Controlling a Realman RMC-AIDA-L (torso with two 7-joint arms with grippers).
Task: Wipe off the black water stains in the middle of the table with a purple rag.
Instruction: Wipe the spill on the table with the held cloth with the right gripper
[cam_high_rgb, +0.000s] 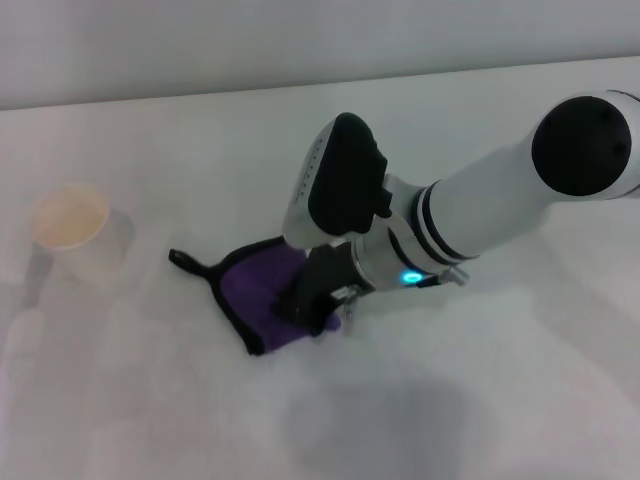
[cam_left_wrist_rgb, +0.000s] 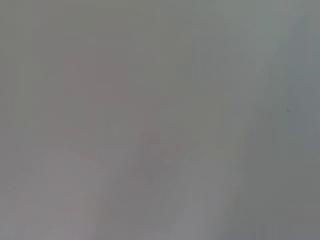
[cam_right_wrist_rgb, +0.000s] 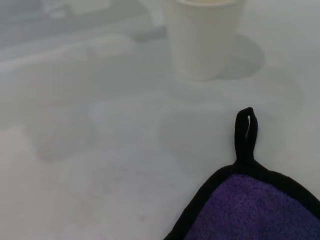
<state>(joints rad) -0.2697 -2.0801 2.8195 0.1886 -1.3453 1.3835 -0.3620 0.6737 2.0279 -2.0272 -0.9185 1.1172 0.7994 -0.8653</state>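
Head view: right pincer (cam_high_rgb: 305, 305) atop purple rag (cam_high_rgb: 252, 290)

Plain pale wall (cam_high_rgb: 200, 45) behind the work surface; soft, even light, faint shadows.

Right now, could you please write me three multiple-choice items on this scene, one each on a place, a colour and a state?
1. Where is the right gripper?
A. on the purple rag
B. over the paper cup
C. off the table

2. What colour is the rag's edging?
A. white
B. black
C. red

3. How does the cup stand?
A. tipped over
B. crushed
C. upright

Answers: 1 A, the gripper presses down on the rag in the head view; 2 B, a black border and loop show; 3 C, its mouth faces up.
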